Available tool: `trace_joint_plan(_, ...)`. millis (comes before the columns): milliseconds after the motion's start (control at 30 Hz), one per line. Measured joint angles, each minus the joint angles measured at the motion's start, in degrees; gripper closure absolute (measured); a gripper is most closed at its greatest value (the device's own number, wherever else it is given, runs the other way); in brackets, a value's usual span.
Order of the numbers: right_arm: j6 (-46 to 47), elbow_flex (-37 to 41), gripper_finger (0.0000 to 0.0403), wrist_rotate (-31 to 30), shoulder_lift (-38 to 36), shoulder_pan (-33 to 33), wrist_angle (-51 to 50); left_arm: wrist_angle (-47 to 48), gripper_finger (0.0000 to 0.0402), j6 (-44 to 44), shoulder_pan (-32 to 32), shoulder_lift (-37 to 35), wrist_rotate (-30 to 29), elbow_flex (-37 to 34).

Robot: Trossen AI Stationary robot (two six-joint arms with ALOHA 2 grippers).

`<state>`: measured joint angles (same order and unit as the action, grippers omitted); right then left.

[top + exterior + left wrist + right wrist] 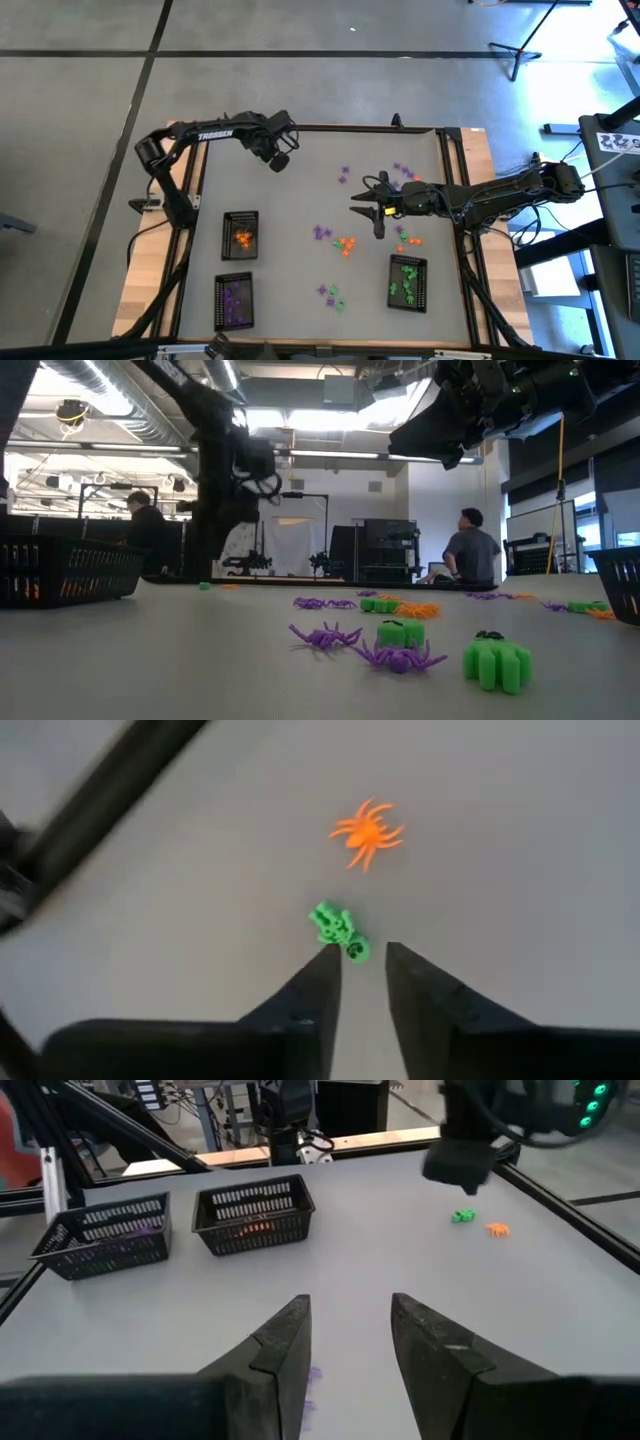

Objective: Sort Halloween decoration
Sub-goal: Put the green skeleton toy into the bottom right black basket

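Observation:
Small orange, purple and green Halloween trinkets [345, 243] lie scattered on the grey table's middle. My left gripper [362, 952] hangs over the far left part of the table [280, 158], pointing steeply down, its fingers a little apart and empty. Just past its fingertips a green trinket [338, 932] lies on the table, with an orange spider [367, 832] beyond it. The right wrist view shows both, the green trinket [461, 1216] and the spider [497, 1230], lying below that gripper. My right gripper [350, 1302] stands open and empty above the table's middle [362, 207].
Three black mesh trays stand on the table: one with orange pieces [241, 235], one with purple pieces [235, 300] at the near left, one with green pieces [407, 283] at the near right. People [468, 550] sit in the room beyond the table.

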<state>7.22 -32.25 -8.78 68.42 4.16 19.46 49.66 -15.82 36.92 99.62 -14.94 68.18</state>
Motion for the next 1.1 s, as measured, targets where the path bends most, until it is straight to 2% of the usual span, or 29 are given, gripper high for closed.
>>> trace_joint_plan(133, 0.0, 0.0, 0.0265, 0.83, 0.0, 0.0, 0.02, 0.01, 0.0284, -2.92, 2.93, 3.52, 4.12, 0.0)
trace_joint_plan(300, -0.02, 0.0, 0.0265, 0.86, 0.0, 0.0, 0.02, -0.16, 0.0248, -5.21, 5.07, 7.95, 5.57, 0.0)
trace_joint_plan(533, -0.02, 0.0, 0.0265, 0.88, 0.0, 0.0, -0.02, -0.45, 0.0239, -7.14, 5.35, 10.8, 6.99, 0.31)
trace_joint_plan(700, -0.01, 0.0, 0.0265, 0.88, 0.0, 0.0, 0.0, -0.72, 0.0268, -6.73, 5.13, 11.0, 6.58, 0.23)
trace_joint_plan(900, 0.0, 0.0, 0.0265, 0.9, 0.0, 0.0, 0.0, -0.88, 0.0347, -4.77, 4.88, 11.07, 6.79, 0.17)
trace_joint_plan(1000, 0.25, 0.0, 0.0265, 0.96, 0.0, 0.0, 0.0, -0.5, 0.0387, -2.67, 4.02, 9.79, 4.16, 0.05)
trace_joint_plan(1100, 0.28, 0.0, 0.0265, 1.96, 0.0, 0.0, 0.02, 1.38, 0.0392, -1.62, 2.74, 7.41, 0.51, -0.34)
